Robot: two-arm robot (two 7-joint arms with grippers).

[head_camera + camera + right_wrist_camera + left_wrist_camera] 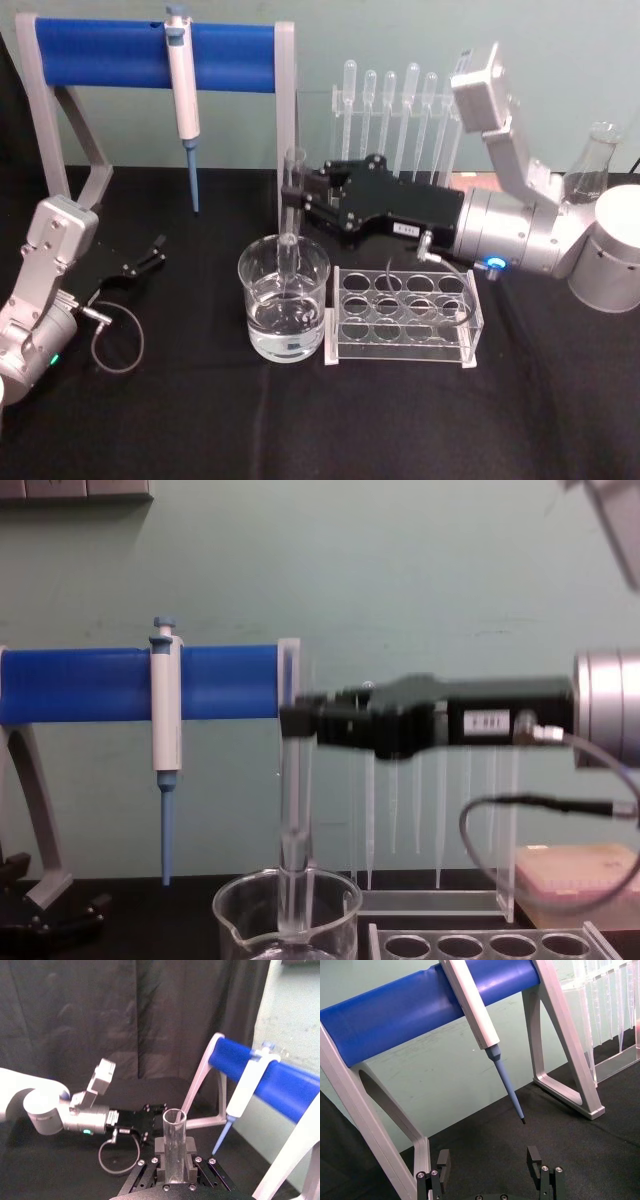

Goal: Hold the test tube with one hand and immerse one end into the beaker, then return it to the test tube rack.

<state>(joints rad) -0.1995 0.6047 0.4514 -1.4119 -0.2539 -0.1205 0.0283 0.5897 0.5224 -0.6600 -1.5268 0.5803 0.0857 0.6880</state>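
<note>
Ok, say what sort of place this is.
Probably a lab bench: a beaker of clear liquid, a test tube the right gripper holds in it, a micropipette hung on a blue stand. The left gripper sits parked at left.

Right gripper [174, 1160] clamping a test tube [174, 1127].
We see it pinched between the jaws (open rim visible), a blue-barred stand [260, 1077] beyond.

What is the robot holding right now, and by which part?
The right pincer grips the test tube on its upper part, below the rim; left pincer holds nothing.
</note>
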